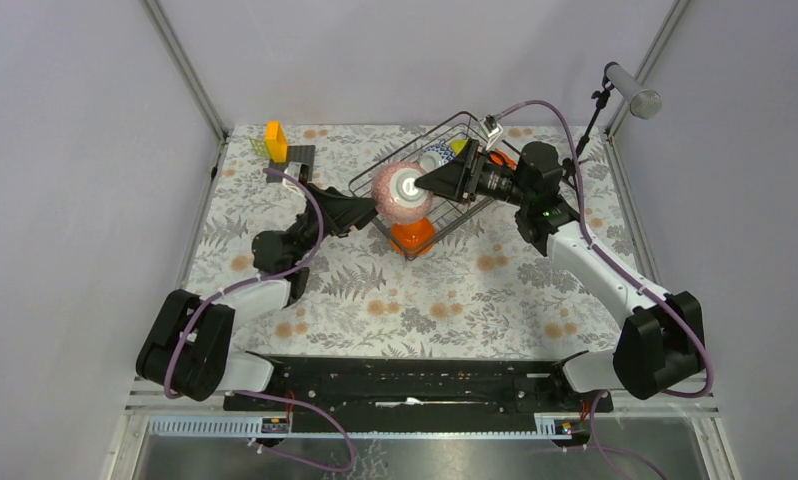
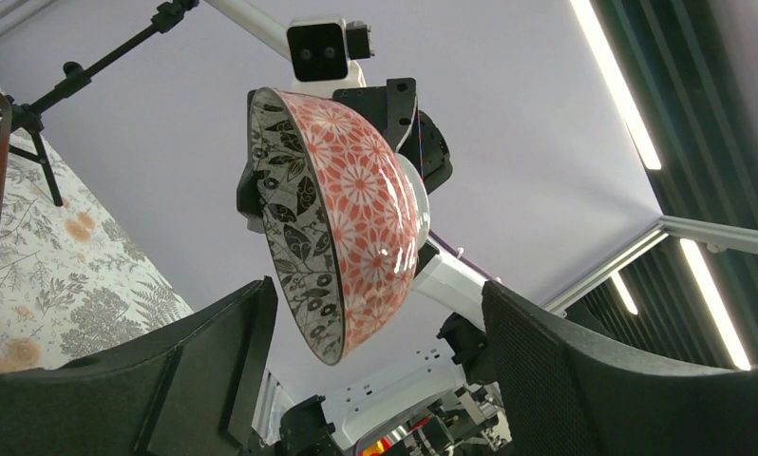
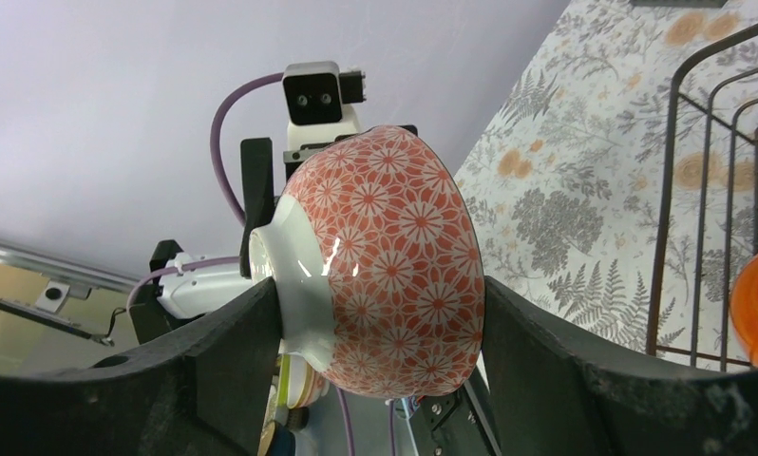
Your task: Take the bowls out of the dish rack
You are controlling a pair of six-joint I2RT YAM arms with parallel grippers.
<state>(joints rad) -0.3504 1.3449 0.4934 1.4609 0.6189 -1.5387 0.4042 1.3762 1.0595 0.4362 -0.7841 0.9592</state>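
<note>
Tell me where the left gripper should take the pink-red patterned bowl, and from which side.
Take the pink-red patterned bowl at its thin rim, coming from the side opposite the right gripper, which holds it foot-up over the dish rack. Its glossy rounded wall would likely slip.

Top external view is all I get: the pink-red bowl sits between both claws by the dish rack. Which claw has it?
Observer: The right claw. Its wrist view shows the pink-red bowl clamped between its jaws, with the white foot against one of them.
Operator: So the left claw isn't gripping?
Observer: No. In its own wrist view the left claw stands open around the bowl, with space showing on either side.
</note>
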